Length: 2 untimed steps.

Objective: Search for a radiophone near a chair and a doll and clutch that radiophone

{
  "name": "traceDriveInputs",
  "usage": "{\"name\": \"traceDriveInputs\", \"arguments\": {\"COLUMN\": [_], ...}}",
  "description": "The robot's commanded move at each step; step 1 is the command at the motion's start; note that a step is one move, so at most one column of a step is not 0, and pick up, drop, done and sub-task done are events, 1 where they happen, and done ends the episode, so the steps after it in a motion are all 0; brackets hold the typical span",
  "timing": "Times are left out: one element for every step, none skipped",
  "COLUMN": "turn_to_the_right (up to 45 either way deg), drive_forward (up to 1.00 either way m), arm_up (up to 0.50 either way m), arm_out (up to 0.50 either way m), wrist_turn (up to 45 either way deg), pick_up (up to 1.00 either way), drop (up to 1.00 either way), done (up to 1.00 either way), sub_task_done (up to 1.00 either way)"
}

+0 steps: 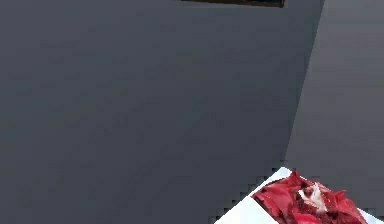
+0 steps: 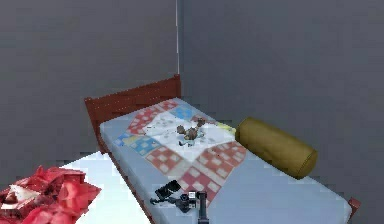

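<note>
A bed (image 2: 270,190) with a patchwork quilt and a red-brown headboard (image 2: 130,102) stands along the wall in the arm side view. A small brown doll-like figure (image 2: 190,130) lies on the quilt's middle. Near the bed's front edge lies a small dark flat object (image 2: 167,188), too small to name for sure. The gripper (image 2: 172,201) shows just below it, over the quilt, at the end of the dark arm (image 2: 201,212). I cannot tell whether it holds anything or touches the dark object.
A yellow bolster pillow (image 2: 277,147) lies on the bed's right side. A white tabletop (image 2: 100,185) with a crumpled red cloth (image 2: 45,195) stands left of the bed; the same white surface (image 1: 262,200) and red cloth (image 1: 310,203) sit at the forward view's bottom right, before grey walls.
</note>
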Motion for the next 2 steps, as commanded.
{"name": "traceDriveInputs", "arguments": {"turn_to_the_right": [0.0,0.0], "drive_forward": [0.00,0.00], "arm_up": [0.10,0.00], "arm_out": [0.00,0.00], "wrist_turn": [0.0,0.0], "pick_up": [0.00,0.00], "drop": [0.00,0.00], "done": [0.00,1.00], "sub_task_done": [0.00,0.00]}}
